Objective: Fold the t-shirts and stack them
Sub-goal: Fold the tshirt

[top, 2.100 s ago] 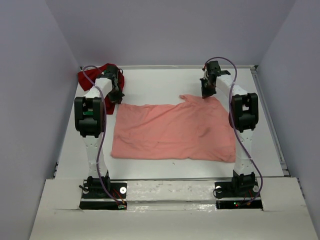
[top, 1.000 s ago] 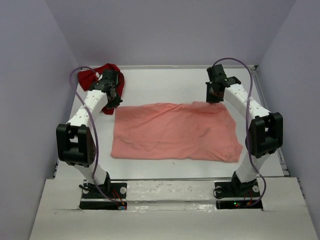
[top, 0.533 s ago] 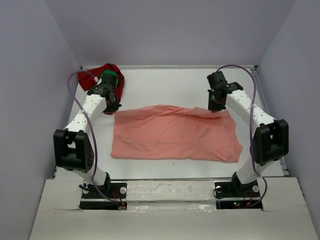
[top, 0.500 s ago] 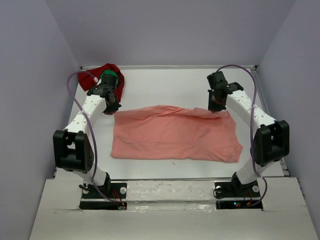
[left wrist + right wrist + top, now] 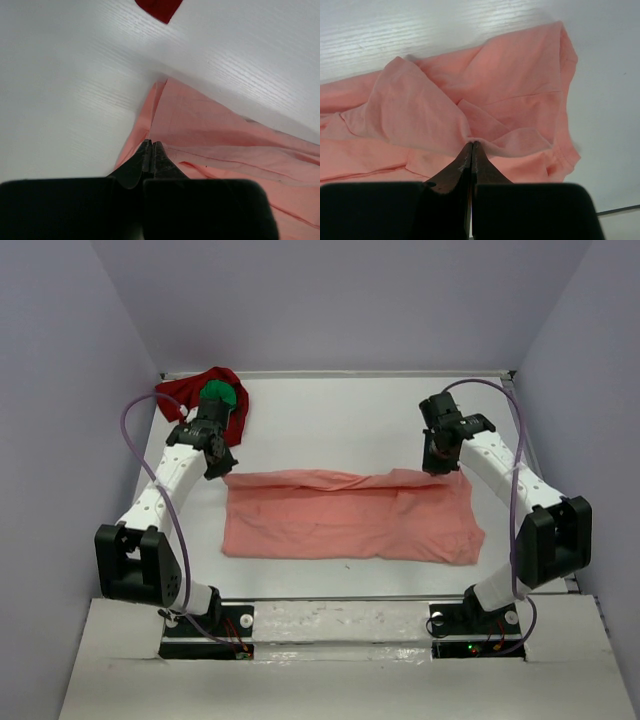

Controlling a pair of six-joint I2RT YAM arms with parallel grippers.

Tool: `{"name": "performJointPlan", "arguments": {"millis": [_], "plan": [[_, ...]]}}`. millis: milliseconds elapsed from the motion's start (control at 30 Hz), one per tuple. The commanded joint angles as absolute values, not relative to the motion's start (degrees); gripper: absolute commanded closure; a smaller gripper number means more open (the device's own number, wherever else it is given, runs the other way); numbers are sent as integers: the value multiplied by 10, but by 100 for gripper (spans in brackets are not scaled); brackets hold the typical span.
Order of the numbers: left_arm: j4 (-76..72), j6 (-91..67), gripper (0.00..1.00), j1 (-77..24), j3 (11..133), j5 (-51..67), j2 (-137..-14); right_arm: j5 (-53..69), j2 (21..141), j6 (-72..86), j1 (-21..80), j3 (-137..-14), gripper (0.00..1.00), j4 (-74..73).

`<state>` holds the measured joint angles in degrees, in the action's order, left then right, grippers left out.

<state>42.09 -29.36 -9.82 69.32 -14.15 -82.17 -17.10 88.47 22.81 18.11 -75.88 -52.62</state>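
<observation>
top external view: left gripper (image 5: 214, 466) and right gripper (image 5: 438, 466) each pinch a far corner of the salmon-pink t-shirt (image 5: 350, 520), mid-frame. recommend carrying both corners level toward the near hem.

**Two white arms with black joints and purple cables**

The left arm (image 5: 165, 480) and the right arm (image 5: 497, 462) are built of rounded white link shells, broken up by boxy black joint housings. A thin purple cable (image 5: 123, 430) loops along each arm. Each arm stands on a flat black base plate (image 5: 200, 640). Small red and green lights (image 5: 470, 647) glow at the right plate's front edge. The left gripper (image 5: 151, 145) and the right gripper (image 5: 471, 146) are matt black, their jaws tapering to thin wedge tips.
</observation>
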Motion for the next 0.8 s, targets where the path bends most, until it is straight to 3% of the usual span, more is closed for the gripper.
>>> {"name": "performJointPlan", "arguments": {"millis": [0, 767], "plan": [[446, -322, 100, -105, 662, -136, -784, -167, 847, 249, 191, -749, 100, -544], [493, -407, 100, -120, 571, -153, -722, -166, 758, 394, 262, -639, 100, -593]]}}
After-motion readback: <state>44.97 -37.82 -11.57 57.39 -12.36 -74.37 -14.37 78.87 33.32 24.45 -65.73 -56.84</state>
